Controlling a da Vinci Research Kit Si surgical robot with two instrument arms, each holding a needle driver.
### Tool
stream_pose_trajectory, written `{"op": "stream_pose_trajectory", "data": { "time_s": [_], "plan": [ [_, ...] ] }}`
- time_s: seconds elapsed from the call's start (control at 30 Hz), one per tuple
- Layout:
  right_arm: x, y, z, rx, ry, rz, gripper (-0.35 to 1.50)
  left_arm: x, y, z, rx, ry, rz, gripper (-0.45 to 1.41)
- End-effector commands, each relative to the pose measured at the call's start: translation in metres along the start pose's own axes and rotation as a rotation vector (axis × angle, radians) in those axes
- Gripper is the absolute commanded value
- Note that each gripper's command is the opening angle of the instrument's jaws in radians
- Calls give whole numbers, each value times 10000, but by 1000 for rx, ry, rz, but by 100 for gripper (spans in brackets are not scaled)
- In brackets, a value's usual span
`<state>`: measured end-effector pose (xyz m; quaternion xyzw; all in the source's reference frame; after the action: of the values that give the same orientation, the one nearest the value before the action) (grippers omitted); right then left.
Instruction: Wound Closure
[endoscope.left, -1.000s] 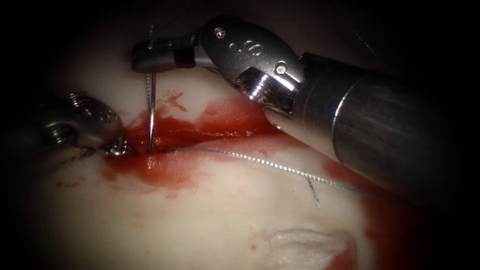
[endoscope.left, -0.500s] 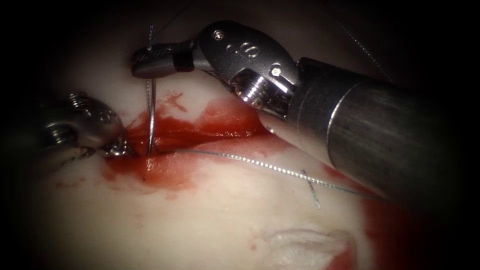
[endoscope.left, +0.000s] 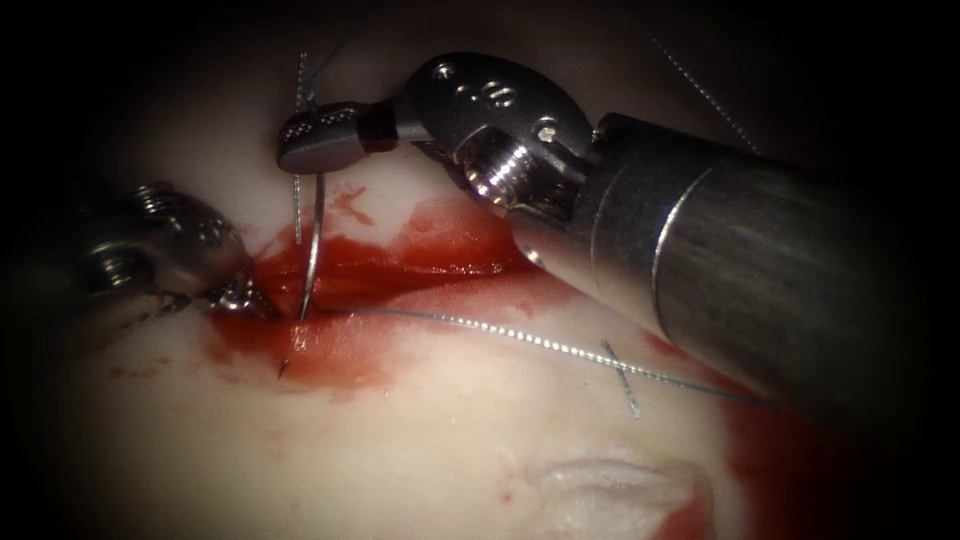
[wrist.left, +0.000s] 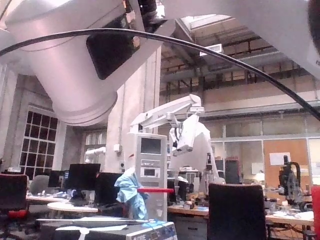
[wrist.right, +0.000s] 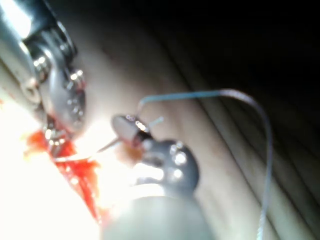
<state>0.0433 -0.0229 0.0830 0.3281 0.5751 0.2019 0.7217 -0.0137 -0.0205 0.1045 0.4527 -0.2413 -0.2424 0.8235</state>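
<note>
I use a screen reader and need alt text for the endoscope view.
The right claw grips the curved needle near its thread end; the needle runs down into the cut in the tissue, and its tip shows just below. The left claw presses at the cut's left end in red fluid. Thread trails right.

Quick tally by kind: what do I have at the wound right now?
Tools: 2, right arm's tool holding the needle near its tail, left arm's tool at the cut's left end
Needles: 1, needle, tip out through the tissue
Long threads: 1, thread
Cut thread ends: 2, cut ends
Total: 6
</note>
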Motion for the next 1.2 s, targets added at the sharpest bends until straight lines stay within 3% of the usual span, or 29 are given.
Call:
{"op": "stream_pose_trajectory", "data": {
  "time_s": [0.03,0.53,0.8,1.2],
  "plan": [
    [2,8,10,8,-5,16,-35,-12,2,-6,-3,-5,5,-45],
    [-41,6,26,76,3,307,-35,-12,2,-6,-2,-4,5,-45],
    [-45,4,28,111,42,464,-35,-12,2,-6,-2,-4,5,-45],
    [-52,-3,33,123,30,694,-35,-11,2,-8,0,-2,8,-45]
  ]
}}
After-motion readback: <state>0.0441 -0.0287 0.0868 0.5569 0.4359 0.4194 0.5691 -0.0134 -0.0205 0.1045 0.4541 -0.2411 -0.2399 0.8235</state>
